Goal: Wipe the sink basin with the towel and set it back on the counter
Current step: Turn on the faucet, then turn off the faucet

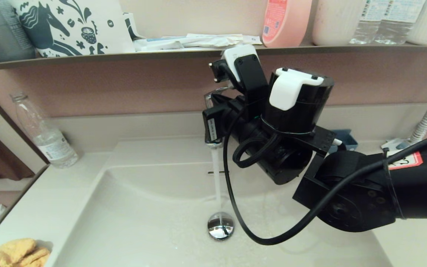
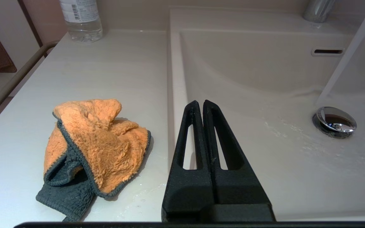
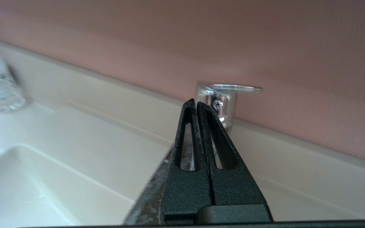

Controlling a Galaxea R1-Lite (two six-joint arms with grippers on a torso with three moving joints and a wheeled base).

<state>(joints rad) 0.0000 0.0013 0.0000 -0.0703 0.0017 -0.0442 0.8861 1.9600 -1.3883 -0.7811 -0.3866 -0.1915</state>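
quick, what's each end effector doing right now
Left end effector: shut, empty, beside the towel.
Right end effector: shut, empty, at the tap.

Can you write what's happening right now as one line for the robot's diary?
water running into sink basin | towel crumpled on counter | left pincer shut, empty, beside towel | right pincer shut, at faucet

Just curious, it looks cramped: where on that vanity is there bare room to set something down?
The widest bare patch is the counter left of the sink basin, between the water bottle at the back and the crumpled towel near the front. It's crowded at the faucet, where the right gripper sits with its fingers together, and water is running into the basin.
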